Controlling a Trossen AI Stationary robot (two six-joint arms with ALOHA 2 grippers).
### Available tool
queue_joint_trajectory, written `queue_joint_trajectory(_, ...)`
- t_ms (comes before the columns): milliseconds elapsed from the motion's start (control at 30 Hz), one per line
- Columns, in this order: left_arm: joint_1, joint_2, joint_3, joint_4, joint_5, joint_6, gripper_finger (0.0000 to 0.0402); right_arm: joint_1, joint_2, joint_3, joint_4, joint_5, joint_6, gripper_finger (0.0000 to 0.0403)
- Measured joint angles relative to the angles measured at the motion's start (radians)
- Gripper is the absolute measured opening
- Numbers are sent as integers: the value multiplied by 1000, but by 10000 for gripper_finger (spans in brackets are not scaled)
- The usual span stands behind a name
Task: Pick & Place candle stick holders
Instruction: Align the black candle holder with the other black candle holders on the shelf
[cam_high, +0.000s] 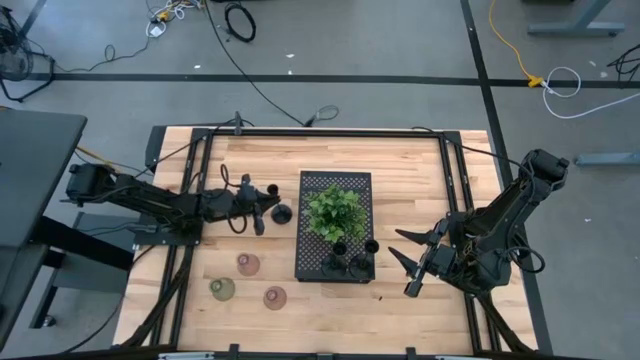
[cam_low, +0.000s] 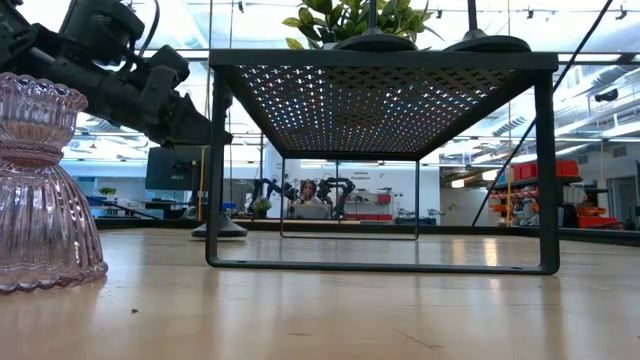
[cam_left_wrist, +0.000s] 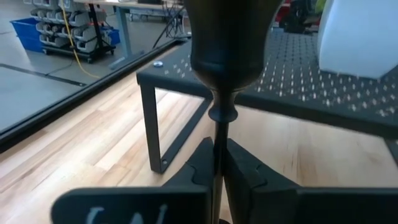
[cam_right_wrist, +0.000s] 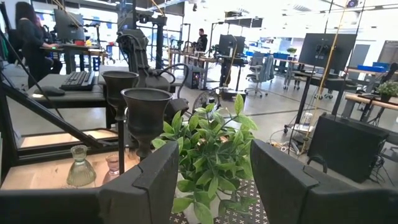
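My left gripper (cam_high: 266, 212) reaches in from the table's left and is shut on a black candle stick holder (cam_high: 281, 212) just left of the black perforated tray (cam_high: 312, 262). The holder's round base (cam_low: 218, 229) sits on the table. Two more black holders (cam_high: 357, 264) stand on the tray's near end beside the green plant (cam_high: 335, 211). Two pink squat holders (cam_high: 248, 263) (cam_high: 274, 297) and an olive one (cam_high: 222, 289) stand on the table near the front left. My right gripper (cam_high: 409, 262) is open and empty, right of the tray. My left gripper pinches the black holder's thin stem (cam_left_wrist: 217, 140) between its two fingers (cam_left_wrist: 245, 171), below the small knob under the cup (cam_left_wrist: 229, 43). The fingers come level from the table's left, across the stem. The holder stands upright.
The tray stands raised on thin legs (cam_low: 545, 170), with open room under it. A pink ribbed holder (cam_low: 40, 190) is close to the low camera. Metal frame rails run along both table sides (cam_high: 455, 190). People and desks show in the room beyond (cam_right_wrist: 28, 31).
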Motion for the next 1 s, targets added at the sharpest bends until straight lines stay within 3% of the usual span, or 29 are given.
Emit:
queue_joint_trajectory(400, 0, -15, 0, 17, 46, -58, 14, 0, 0, 0, -6, 0, 0, 201)
queue_joint_trajectory(700, -2, -140, 0, -49, 95, -82, 15, 0, 0, 0, -9, 0, 0, 201)
queue_joint_trajectory(833, -2, -216, 36, -195, 157, -130, 14, 0, 0, 0, -10, 0, -1, 201)
queue_joint_trajectory(1000, -19, -287, 186, -520, 179, -150, 14, -13, 0, 0, -16, 12, -3, 201)
